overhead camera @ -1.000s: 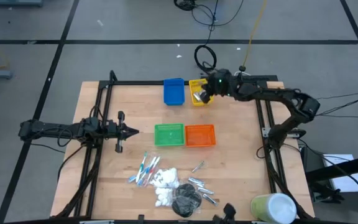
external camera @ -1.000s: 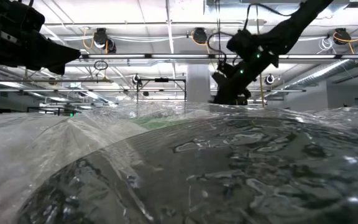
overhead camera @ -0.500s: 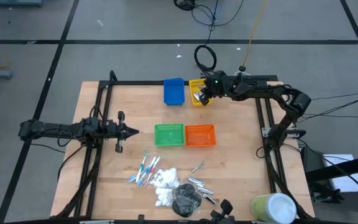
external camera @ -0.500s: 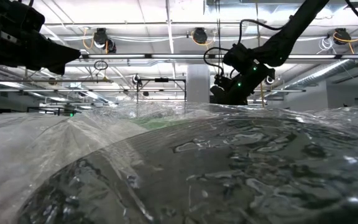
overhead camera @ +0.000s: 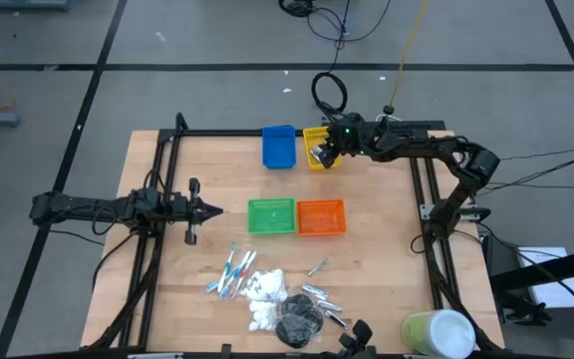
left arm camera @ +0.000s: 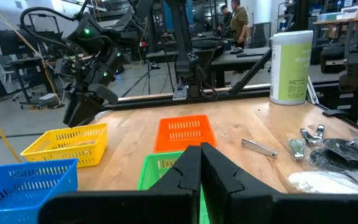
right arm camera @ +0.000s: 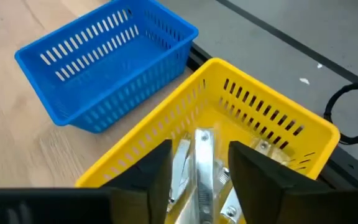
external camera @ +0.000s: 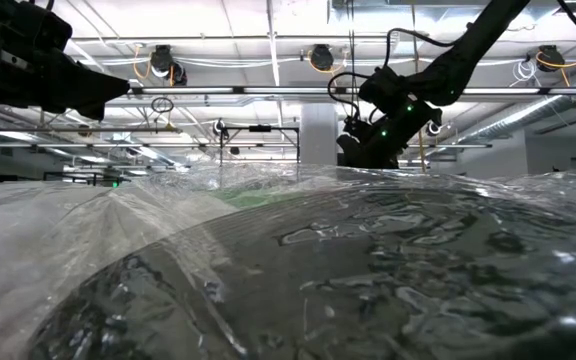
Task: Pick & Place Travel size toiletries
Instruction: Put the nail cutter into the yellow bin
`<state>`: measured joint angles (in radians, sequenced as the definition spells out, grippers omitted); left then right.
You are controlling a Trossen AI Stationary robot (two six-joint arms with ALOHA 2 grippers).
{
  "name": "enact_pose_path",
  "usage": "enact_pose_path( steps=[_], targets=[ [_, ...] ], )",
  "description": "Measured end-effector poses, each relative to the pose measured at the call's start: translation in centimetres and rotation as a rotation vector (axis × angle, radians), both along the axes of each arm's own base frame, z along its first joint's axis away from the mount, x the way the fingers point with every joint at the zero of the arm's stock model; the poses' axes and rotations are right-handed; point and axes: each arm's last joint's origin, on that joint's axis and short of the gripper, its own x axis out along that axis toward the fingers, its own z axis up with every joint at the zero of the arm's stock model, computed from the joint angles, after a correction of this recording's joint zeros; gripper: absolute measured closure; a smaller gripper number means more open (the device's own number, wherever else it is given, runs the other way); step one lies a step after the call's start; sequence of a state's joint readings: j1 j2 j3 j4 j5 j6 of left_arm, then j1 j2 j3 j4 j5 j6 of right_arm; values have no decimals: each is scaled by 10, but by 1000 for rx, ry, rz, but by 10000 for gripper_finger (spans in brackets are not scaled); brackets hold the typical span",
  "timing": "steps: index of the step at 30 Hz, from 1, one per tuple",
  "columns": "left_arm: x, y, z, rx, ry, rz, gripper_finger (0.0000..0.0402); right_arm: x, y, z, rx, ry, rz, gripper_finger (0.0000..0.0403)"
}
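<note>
Toiletries (overhead camera: 277, 299) mostly remain heaped at the table's (overhead camera: 377, 249) near edge; several nail clippers lie in the yellow bin (right arm camera: 253, 118). Right hand (right arm camera: 197, 180) above it, fingers parted, empty. Left hand (overhead camera: 210, 209) closed, waiting.

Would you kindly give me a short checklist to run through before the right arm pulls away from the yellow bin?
1. Right gripper jaws apart: ok.
2. Silver nail clippers inside the yellow bin: ok.
3. Nail clipper fully free of the jaws: cannot tell.
4. Blue bin apart from the right gripper: ok.
5. Left gripper shut, parked away from the bins: ok.
6. Toiletries left on the table for the next pick: ok.
</note>
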<state>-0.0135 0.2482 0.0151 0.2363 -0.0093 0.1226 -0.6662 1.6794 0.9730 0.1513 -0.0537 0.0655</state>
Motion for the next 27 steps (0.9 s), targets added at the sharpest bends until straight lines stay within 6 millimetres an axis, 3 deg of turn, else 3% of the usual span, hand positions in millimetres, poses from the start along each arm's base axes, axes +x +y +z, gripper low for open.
enact_pose_path(
  steps=[5, 10, 14, 17, 22, 27],
  targets=[
    [0, 0, 0, 0, 0, 0, 396, 2, 5, 4, -29, 6, 38, 232],
    [0, 0, 0, 0, 0, -1, 396, 12, 34, 29, -61, -65, 234, 233],
    [0, 0, 0, 0, 0, -1, 396, 22, 80, 52, -68, -122, 442, 239],
    [0, 0, 0, 0, 0, 0, 396, 29, 126, 53, -58, -110, 590, 240],
    [0, 0, 0, 0, 0, 0, 396, 31, 199, 36, -41, -65, 835, 241],
    [0, 0, 0, 0, 0, -1, 396, 16, 253, 7, -77, 44, 953, 241]
  ],
)
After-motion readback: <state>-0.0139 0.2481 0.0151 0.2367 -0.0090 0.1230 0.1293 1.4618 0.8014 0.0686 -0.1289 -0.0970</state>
